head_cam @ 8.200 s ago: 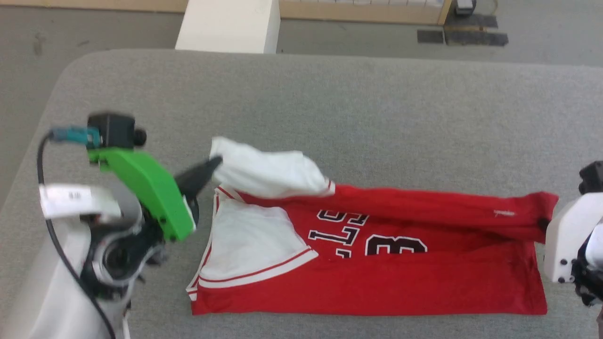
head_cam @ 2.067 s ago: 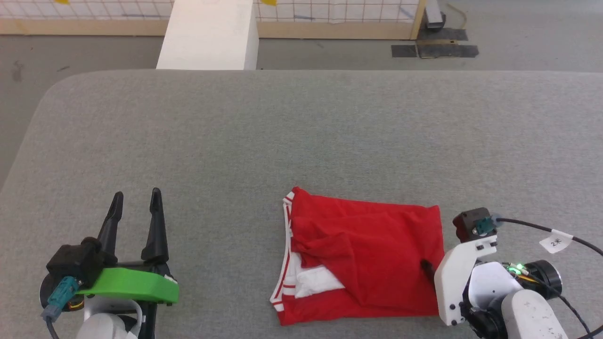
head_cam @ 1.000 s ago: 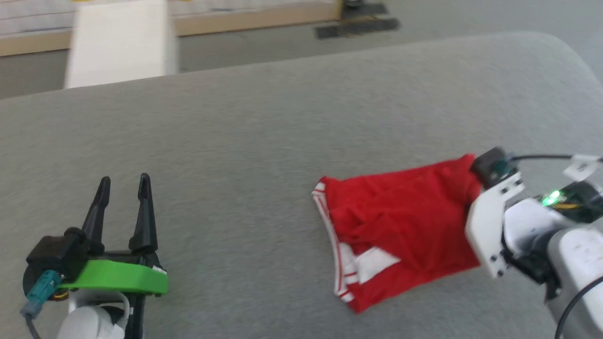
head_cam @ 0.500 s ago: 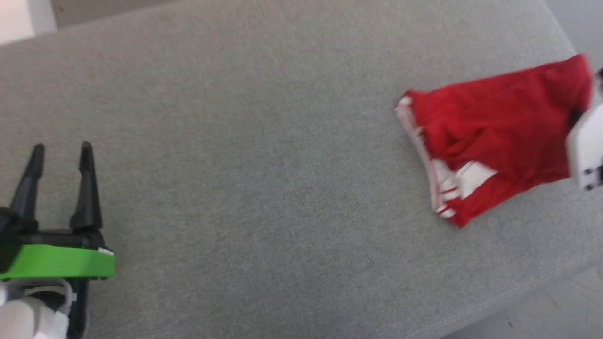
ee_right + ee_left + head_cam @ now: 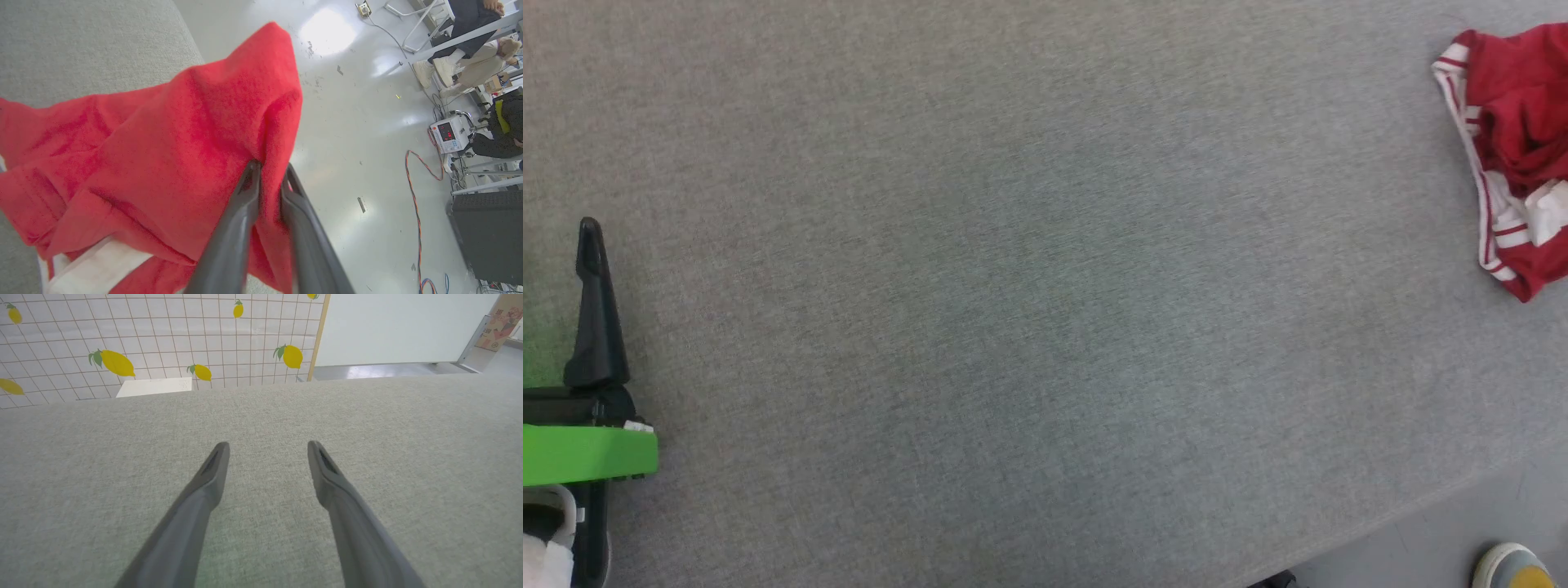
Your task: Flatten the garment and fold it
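Note:
The garment (image 5: 1515, 122), a red bundle with red-and-white striped trim, lies folded at the head view's upper right edge and is cut off by the frame. In the right wrist view my right gripper (image 5: 271, 167) is opening around a raised fold of the garment (image 5: 163, 134), which hangs partly beyond the table's corner. In the left wrist view my left gripper (image 5: 267, 447) stands open over bare grey cloth, holding nothing. One of its dark fingers (image 5: 592, 302) rises at the head view's left edge.
The grey padded table (image 5: 1013, 286) ends at the lower right, where the floor and a person's shoe (image 5: 1507, 567) show. Past the table corner (image 5: 179, 24) are a shiny floor, cables (image 5: 421, 171), equipment and seated people. A lemon-patterned tiled wall (image 5: 163, 335) stands beyond the table.
The head camera has swung, so the garment has slid to the picture's right edge. My right gripper has dragged the folded garment towards the table's right corner. The left gripper has opened.

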